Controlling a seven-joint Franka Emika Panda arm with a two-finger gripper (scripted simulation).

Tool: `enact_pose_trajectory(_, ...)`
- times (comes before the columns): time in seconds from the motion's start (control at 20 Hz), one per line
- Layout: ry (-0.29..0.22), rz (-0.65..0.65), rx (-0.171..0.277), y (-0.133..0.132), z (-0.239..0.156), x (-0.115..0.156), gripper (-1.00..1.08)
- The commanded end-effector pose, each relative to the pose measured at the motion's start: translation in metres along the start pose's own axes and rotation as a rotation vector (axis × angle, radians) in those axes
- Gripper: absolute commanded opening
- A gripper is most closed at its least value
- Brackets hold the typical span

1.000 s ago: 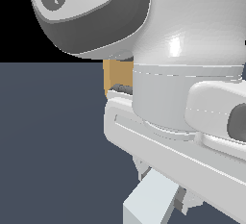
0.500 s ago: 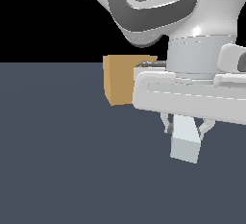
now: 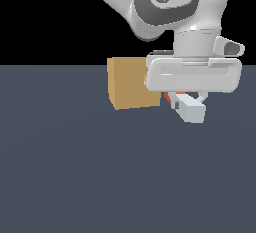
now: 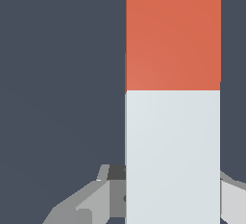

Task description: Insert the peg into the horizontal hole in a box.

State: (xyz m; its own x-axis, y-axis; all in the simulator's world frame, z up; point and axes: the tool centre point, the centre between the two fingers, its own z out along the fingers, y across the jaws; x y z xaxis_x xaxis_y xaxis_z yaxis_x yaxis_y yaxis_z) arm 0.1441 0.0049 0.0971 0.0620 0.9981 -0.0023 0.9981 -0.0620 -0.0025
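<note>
The peg (image 3: 189,109) hangs just under my hand, its white end facing the camera and a sliver of its orange-red half behind. In the wrist view the peg (image 4: 173,98) runs from top to bottom of the frame, orange-red half far, white half near. My gripper (image 3: 186,98) is shut on the peg's white half; the fingers (image 4: 96,196) press its sides. The tan box (image 3: 131,83) stands on the floor at the exterior view's left of the hand, partly covered by it. Its hole does not show. The peg is off the floor and apart from the box.
The dark grey floor (image 3: 75,167) stretches across the lower scene. My white arm (image 3: 165,2) rises over the box and covers its right edge.
The arm has drawn back from the camera and towards the exterior view's right, carrying the peg. More of the box shows now. The peg sits nearer the box.
</note>
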Motion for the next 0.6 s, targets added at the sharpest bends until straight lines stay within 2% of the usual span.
enact_pose_trajectory(0.0, 0.0, -0.075, -0.004, 0.002, -0.009, 0.023, -1.0)
enact_pose_trajectory(0.3, 0.001, -0.235, -0.003, -0.004, -0.022, 0.073, -1.0)
enact_pose_trajectory(0.55, 0.001, -0.318, -0.003, -0.011, -0.029, 0.099, -1.0)
